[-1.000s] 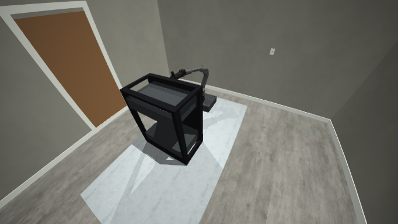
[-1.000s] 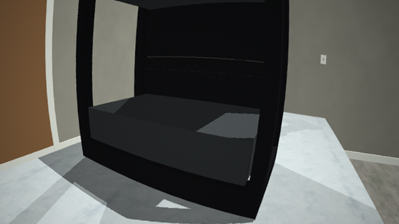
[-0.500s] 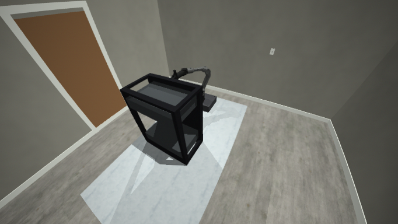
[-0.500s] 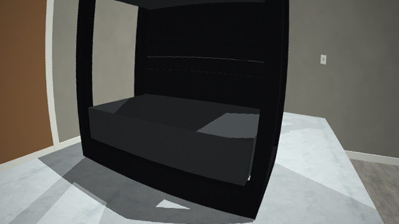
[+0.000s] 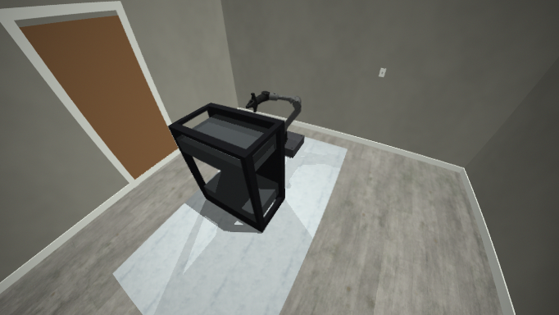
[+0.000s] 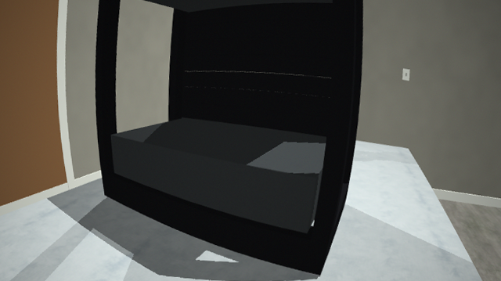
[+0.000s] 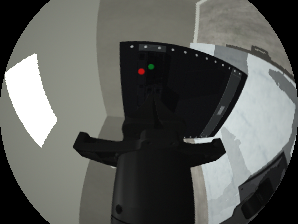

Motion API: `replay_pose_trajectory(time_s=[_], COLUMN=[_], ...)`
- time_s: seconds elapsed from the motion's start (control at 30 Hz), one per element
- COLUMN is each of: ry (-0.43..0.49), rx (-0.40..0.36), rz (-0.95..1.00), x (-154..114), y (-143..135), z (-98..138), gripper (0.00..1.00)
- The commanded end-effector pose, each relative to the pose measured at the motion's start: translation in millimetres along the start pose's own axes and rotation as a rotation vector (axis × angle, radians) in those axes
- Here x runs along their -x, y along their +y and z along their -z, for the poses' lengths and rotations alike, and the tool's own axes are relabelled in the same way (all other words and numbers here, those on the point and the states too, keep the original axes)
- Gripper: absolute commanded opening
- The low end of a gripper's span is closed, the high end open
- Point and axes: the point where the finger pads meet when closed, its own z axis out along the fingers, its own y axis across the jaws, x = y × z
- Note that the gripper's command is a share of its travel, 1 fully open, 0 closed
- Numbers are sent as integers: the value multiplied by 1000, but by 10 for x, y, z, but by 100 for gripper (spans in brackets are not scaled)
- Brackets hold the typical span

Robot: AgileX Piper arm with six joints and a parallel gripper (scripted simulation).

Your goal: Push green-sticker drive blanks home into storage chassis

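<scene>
The black open-frame rack stands on a pale mat. The storage chassis sits in its upper part. In the wrist view the chassis front is a dark panel. It shows a red sticker and, just right of it, a green sticker. The other stickers are hidden. My gripper is open and empty. It hovers near the rack's top on the far side, a short way off the panel and just below the two stickers. I cannot tell which blanks stand out.
A second dark unit lies in the rack's bottom. The arm's base sits on the pale mat behind the rack. A brown door is at the left, with grey walls around.
</scene>
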Motion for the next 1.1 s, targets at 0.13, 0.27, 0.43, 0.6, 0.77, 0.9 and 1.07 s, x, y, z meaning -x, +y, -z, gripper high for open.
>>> replay_pose_trajectory(time_s=[0.13,0.27,0.43,0.6,0.77,0.9,1.07], ry=[2,2,2,2,2,2,2], rx=[1,1,1,1,1,1,1], rz=[-1,-1,-1,-1,-1,-1,-1], x=[-9,-9,-9,-9,-9,-9,-9], y=[11,11,11,11,11,11,11], z=[90,90,90,90,90,90,90], gripper=[0,0,0,0,0,0,0])
